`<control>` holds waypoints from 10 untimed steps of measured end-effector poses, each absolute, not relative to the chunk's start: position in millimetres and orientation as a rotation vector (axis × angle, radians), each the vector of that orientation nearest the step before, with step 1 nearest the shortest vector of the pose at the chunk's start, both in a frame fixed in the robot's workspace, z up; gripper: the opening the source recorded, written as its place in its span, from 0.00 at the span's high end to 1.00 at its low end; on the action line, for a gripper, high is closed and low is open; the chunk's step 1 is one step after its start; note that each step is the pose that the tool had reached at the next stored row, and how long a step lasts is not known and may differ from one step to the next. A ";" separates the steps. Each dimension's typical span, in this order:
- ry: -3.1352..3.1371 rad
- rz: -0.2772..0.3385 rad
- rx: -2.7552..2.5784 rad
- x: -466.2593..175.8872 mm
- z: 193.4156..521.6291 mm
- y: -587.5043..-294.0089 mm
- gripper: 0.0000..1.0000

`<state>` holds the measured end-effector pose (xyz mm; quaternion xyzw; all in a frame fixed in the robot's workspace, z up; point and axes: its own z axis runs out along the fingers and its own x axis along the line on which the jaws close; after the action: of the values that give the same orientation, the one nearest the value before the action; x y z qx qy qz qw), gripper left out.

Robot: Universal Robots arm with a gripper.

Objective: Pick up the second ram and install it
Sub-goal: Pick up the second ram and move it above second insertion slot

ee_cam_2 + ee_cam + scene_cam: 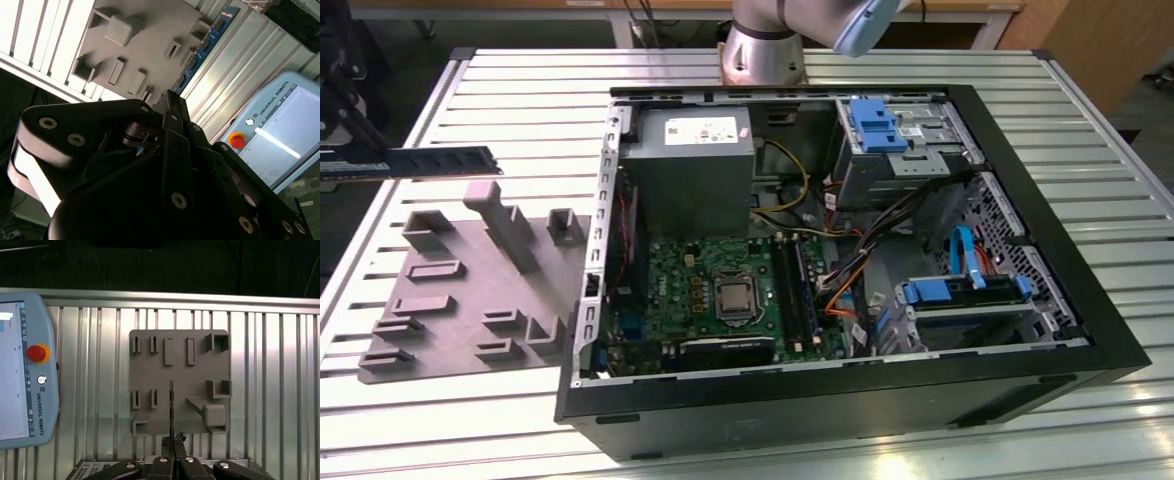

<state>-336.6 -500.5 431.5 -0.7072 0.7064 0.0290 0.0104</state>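
The second ram (pixel 434 160) is a long dark stick held level in the air above the table, over the far end of the grey tray (pixel 467 280) at the exterior view's left. My gripper (pixel 339 158) is shut on it near the picture's edge. In the second wrist view the ram (pixel 206 41) sticks out from between the black fingers (pixel 175 150), with my gripper (pixel 170 102) closed on it. In the first wrist view the ram (pixel 171 407) shows edge-on above the tray (pixel 200 365), rising from my gripper (pixel 174 446).
An open computer case (pixel 1067 330) lies on the slatted metal table (pixel 520 90), to the right of the tray in the exterior view, with the motherboard (pixel 720 290) and its memory slots (pixel 795 285) exposed. A teach pendant (pixel 25 375) lies on the table to the left of the tray in the first wrist view.
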 end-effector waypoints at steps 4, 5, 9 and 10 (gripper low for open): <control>2.205 0.091 -2.207 -330.7 431.5 -500.4 0.89; 2.205 0.091 -2.207 -329.5 431.5 -500.4 0.89; 2.205 0.091 -2.207 -324.3 431.5 -500.5 0.89; 2.205 0.091 -2.207 -323.0 431.5 -500.4 0.89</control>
<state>-323.0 -500.4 431.5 -0.7071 0.7064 0.0291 0.0104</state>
